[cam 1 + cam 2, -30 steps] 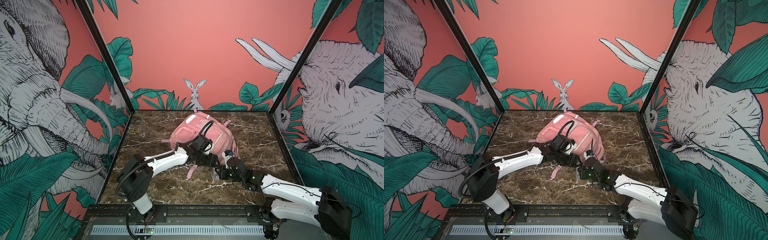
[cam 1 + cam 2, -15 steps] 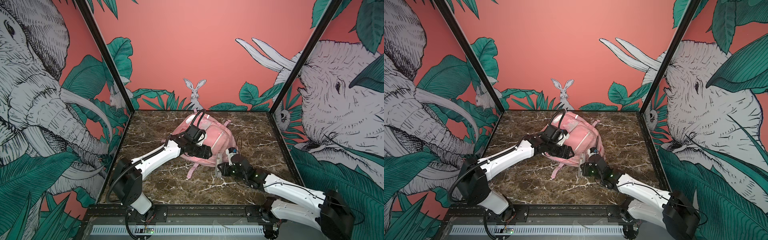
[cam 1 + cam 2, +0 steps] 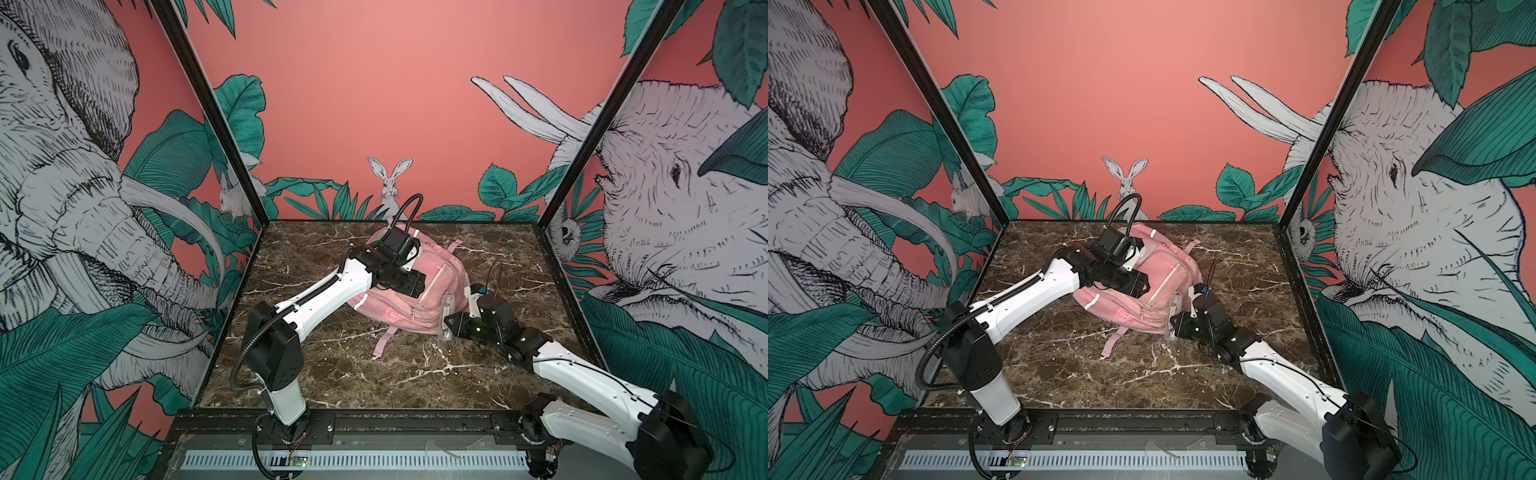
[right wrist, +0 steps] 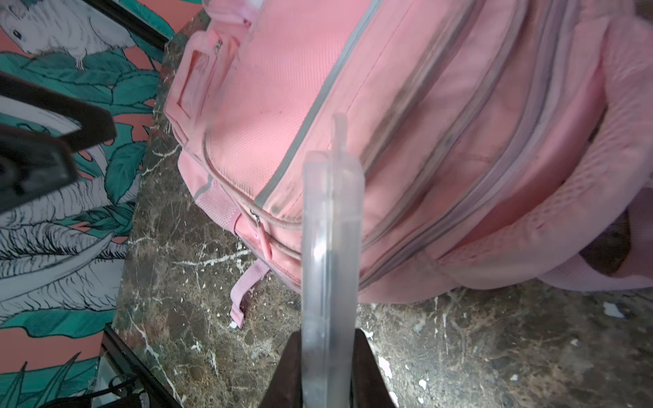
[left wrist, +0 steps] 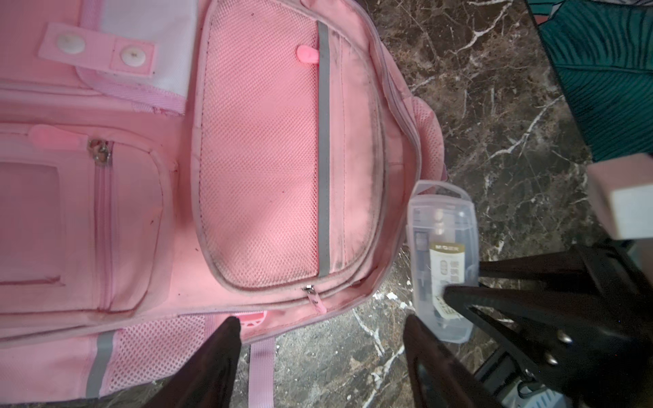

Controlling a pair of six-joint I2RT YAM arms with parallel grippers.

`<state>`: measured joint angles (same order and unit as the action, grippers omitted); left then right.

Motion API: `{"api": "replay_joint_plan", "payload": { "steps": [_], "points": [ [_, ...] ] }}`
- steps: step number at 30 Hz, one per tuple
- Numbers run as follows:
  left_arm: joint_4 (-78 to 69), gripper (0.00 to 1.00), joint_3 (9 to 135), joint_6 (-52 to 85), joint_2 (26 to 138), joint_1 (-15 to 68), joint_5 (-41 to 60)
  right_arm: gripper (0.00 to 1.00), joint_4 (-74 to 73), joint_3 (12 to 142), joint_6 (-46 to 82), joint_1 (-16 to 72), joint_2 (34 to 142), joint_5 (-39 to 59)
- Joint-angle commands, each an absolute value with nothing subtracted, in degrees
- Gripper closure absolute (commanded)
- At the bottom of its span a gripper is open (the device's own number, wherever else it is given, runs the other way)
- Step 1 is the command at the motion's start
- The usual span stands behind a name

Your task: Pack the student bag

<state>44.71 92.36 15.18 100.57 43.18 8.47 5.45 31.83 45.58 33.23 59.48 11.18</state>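
Well, you're on a dark marble tabletop (image 3: pixel 365 374) walled by coral murals (image 3: pixel 374 83) of elephants and leaves, with the student bag (image 3: pixel 440 291) lying front up toward the back middle, pink with mesh panels, grey reflective strips and zips. Your left gripper (image 5: pixel 319 318) hangs open and empty over its edge; your right gripper (image 4: pixel 327 335) is clamped on a clear plastic case (image 5: pixel 438 219) just beside it. Only the left wrist view shows the case's label (image 5: pixel 447 261); the right wrist view has it edge-on.

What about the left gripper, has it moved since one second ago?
Yes. The left gripper moved toward the painted rabbit on the back wall.
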Motion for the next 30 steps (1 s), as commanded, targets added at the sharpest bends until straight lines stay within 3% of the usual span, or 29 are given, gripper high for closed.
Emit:
{"api": "replay_joint_plan", "payload": {
  "steps": [1, 14, 30],
  "points": [
    [49.09, 0.28, 97.26, 11.07, 102.82, 42.96, 5.91, 0.89, 4.69, 32.88, 45.04, 29.14, 57.76, 16.13],
    [53.79, 0.39, 111.26, 5.94, 114.62, 47.42, 1.10, 0.90, 0.06, 30.60, 48.04, 13.89, 57.31, 30.07],
    [61.54, 0.42, 124.19, 2.40, 128.96, 57.64, -15.11, 0.91, 0.44, 26.30, 48.17, 5.15, 54.58, 35.50]
  ]
}}
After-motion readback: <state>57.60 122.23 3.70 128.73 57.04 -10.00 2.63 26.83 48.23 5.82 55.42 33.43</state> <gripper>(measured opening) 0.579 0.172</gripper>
